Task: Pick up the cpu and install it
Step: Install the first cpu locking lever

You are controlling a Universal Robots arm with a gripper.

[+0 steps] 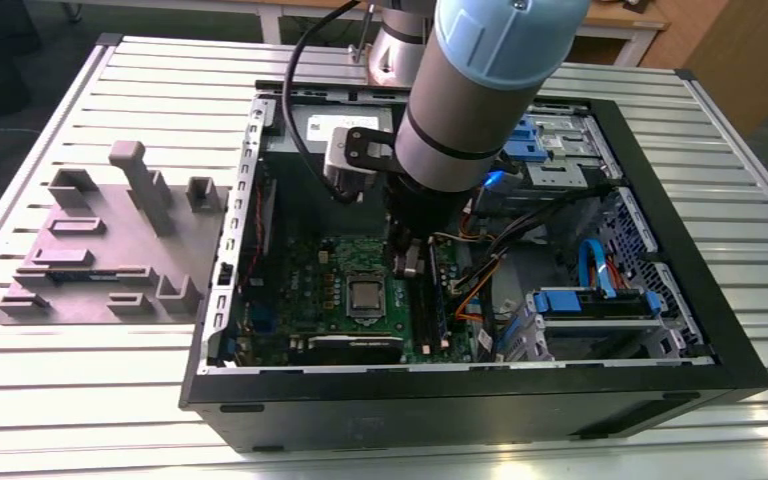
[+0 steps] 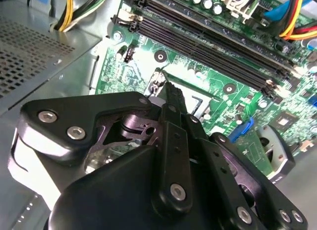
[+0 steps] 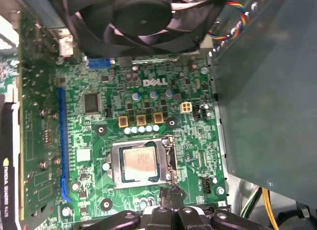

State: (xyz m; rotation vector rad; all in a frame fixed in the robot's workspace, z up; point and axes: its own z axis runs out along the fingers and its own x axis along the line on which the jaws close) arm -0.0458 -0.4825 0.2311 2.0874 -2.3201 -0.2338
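Black linkage plates and bolt heads of the gripper [image 2: 171, 98] fill the lower half of the second wrist view, narrowing to a thin tip in the middle of the frame above the green motherboard [image 2: 213, 84]; whether the jaws are parted or pressed together cannot be told, though nothing shows at the tip. In the first wrist view the cpu [image 3: 140, 163] lies flat in its socket [image 3: 115, 165] a little below the frame's centre, silver top up and square to the metal frame around it, with the gripper's tip just beside the socket's lower right corner, by the lever side. The exterior view agrees: the cpu [image 1: 364, 293] sits in the board at lower centre of the open computer case [image 1: 704, 330], and the arm [image 1: 471, 100] reaches down from the upper centre so that its tool ends just to the exterior view's right of the socket. The grey fixture tray [image 1: 104, 250] rests on the slatted worktop [image 1: 77, 400] at the frame's left, outside the case. Judging from this, picking and placing appear done, since the chip is seated rather than carried; whether the retention frame and lever are closed over it cannot be made out, so locking down may be what is left.
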